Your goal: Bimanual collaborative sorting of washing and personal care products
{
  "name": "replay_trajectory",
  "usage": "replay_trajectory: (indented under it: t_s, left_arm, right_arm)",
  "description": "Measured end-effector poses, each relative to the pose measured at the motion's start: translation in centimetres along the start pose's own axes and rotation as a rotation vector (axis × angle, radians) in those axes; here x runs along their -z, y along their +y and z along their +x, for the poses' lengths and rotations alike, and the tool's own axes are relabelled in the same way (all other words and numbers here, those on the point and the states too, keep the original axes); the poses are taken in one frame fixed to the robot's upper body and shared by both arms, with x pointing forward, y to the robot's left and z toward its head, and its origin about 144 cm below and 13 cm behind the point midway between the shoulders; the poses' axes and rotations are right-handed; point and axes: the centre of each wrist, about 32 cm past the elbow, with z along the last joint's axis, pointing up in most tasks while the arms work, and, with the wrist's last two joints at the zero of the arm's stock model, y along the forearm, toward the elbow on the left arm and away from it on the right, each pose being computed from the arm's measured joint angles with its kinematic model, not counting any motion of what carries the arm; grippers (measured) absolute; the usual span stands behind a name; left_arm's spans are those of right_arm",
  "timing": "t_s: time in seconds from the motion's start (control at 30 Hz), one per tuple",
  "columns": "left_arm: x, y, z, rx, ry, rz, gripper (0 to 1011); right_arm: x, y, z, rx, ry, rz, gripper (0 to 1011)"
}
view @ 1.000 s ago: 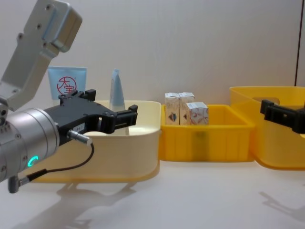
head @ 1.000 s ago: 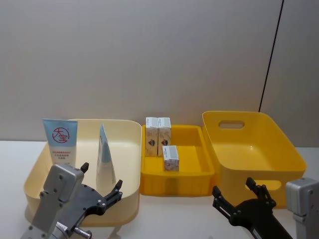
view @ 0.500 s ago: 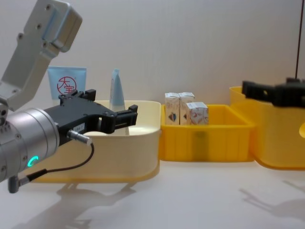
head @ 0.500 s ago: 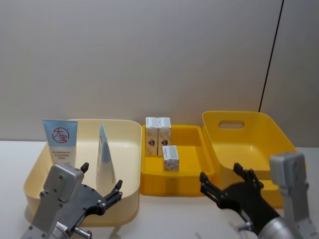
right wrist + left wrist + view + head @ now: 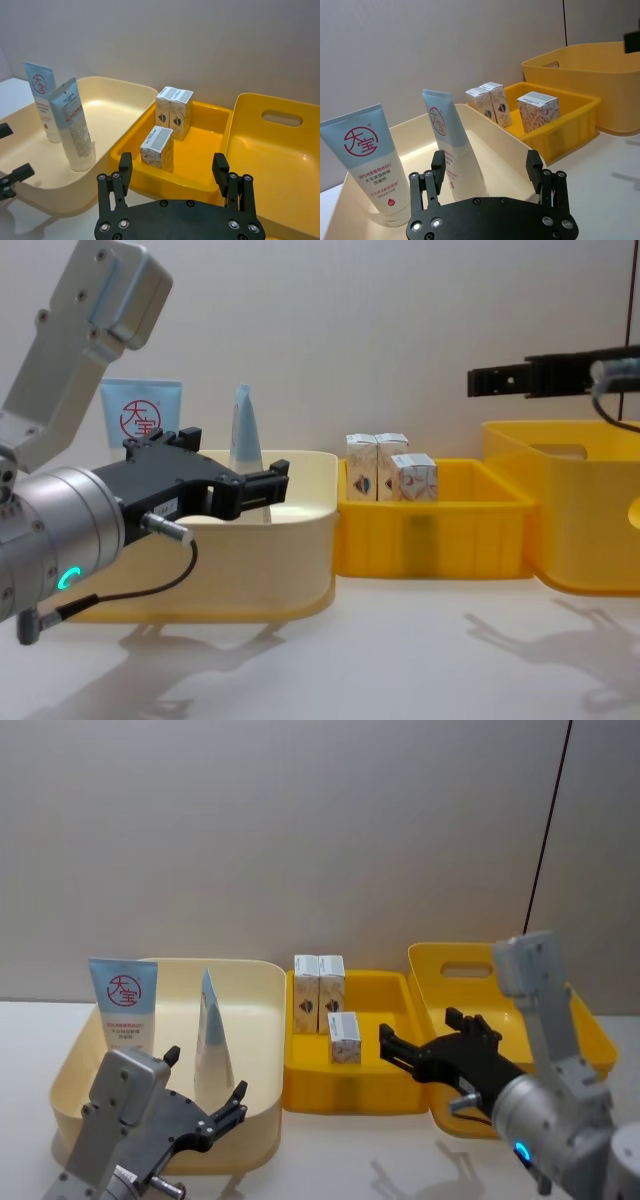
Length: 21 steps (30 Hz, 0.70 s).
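Right hand [image 5: 416,1024] up and forward since last look, now spread wide, empty, above right edge of yellow tray [image 5: 350,1095]. Cartons [image 5: 343,1037] inside tray: two upright at back, one in front. Left hand [image 5: 205,1072] released, idle, left of tray. My worry: descent clips rim, topples cartons.

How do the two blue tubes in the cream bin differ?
The left tube turns its broad face to the head camera and carries a big red logo; the right tube stands edge-on, looking tapered, with a smaller logo. Both are pale blue, standing cap-down in the cream bin.
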Motion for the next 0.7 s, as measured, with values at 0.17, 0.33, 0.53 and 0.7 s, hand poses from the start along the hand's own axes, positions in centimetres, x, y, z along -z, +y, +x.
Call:
replay_trajectory:
  t_s: [0.17,0.33,0.53,0.7]
  left_arm:
    - [0.0,0.0,0.0,0.0,0.0,0.0,1002]
    - [0.0,0.0,0.0,0.0,0.0,0.0,1003]
    - [0.0,0.0,0.0,0.0,0.0,0.0,1003]
    - [0.0,0.0,0.0,0.0,0.0,0.0,1003]
  right_arm:
    - [-1.4,1.8,0.3,0.009,0.002,-0.078,998]
    - [-2.3,3.4,0.5,0.017,0.007,-0.132,998]
    - [-2.8,5.5,0.5,0.024,0.018,-0.202,998]
    - [-3.0,6.9,0.2,0.019,0.023,-0.236,998]
